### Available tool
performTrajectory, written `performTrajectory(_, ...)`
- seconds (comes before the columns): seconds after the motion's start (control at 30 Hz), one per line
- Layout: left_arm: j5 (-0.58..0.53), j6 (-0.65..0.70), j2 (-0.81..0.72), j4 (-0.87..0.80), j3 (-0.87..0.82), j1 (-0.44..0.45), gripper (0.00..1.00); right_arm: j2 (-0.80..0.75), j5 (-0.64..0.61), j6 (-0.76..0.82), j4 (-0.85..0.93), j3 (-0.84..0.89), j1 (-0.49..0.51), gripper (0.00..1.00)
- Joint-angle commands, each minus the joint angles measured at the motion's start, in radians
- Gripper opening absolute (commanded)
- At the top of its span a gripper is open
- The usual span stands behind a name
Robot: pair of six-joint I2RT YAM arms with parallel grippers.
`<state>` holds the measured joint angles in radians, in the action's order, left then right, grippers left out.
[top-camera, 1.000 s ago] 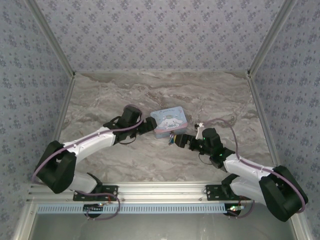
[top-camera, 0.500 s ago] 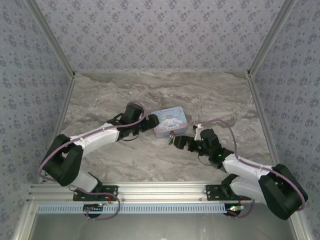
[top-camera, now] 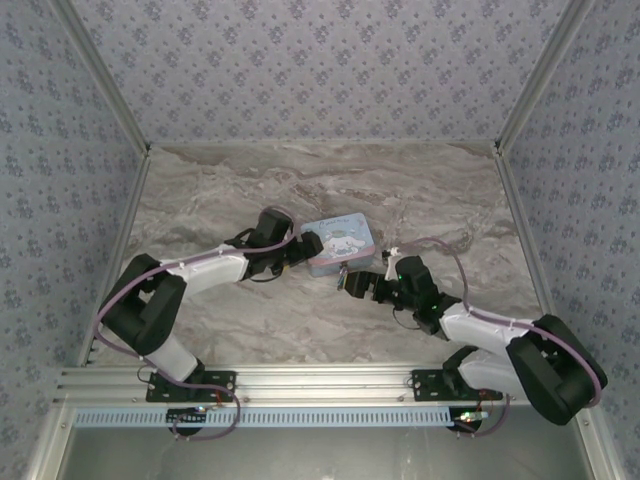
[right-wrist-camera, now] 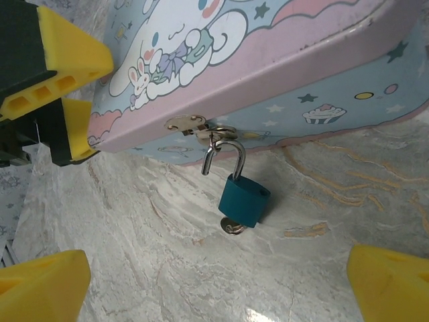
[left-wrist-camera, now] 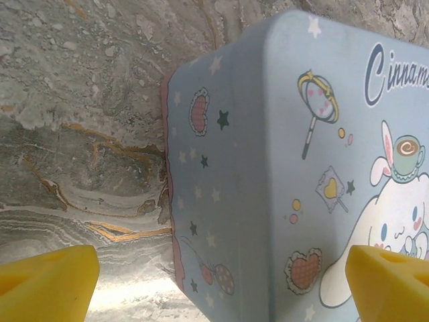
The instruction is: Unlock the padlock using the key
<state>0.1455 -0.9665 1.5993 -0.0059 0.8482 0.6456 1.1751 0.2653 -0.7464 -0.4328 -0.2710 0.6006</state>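
The small teal padlock (right-wrist-camera: 244,200) hangs by its shackle (right-wrist-camera: 231,155) from the hasp (right-wrist-camera: 191,124) on the front of the pale-blue cartoon tin (right-wrist-camera: 288,60). One shackle end stands free of the body. The key's (right-wrist-camera: 232,227) round metal head pokes out under the padlock, touching the marble. My right gripper (right-wrist-camera: 214,288) is open, a short way in front of the padlock, with nothing between its fingers. My left gripper (left-wrist-camera: 218,288) is open across the tin's (left-wrist-camera: 268,134) left end, one finger (left-wrist-camera: 47,282) over the marble and the other over the lid. Its yellow fingers (right-wrist-camera: 67,54) also show in the right wrist view.
The tin (top-camera: 340,240) lies mid-table on the marble top (top-camera: 230,190), between my left gripper (top-camera: 308,247) and my right gripper (top-camera: 350,282). Patterned walls close in the back and both sides. A metal rail (top-camera: 320,385) runs along the near edge.
The left arm's elbow has swung in towards the middle and its gripper has edged right against the tin's end. The right gripper has crept slightly left. Both grippers stay open.
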Motion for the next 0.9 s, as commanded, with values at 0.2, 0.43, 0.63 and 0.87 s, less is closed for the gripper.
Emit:
performTrajectory(0.2,-0.013,-0.007,0.007,0.012,-0.039,-0.004,0.95,0.083,0.035,0.0,-0.098,-0.052,-0.009,0.97)
performTrajectory(0.43,-0.012,-0.006,0.004,0.007,-0.04,-0.001,0.95,0.107,0.021,0.007,-0.144,-0.059,-0.004,0.89)
performTrajectory(0.63,-0.013,-0.008,0.004,0.009,-0.035,0.003,0.95,0.126,-0.009,0.04,-0.184,-0.051,-0.006,0.87)
performTrajectory(0.87,-0.013,-0.011,0.003,0.007,-0.034,0.004,0.95,0.204,0.014,0.071,-0.29,-0.054,-0.005,0.83)
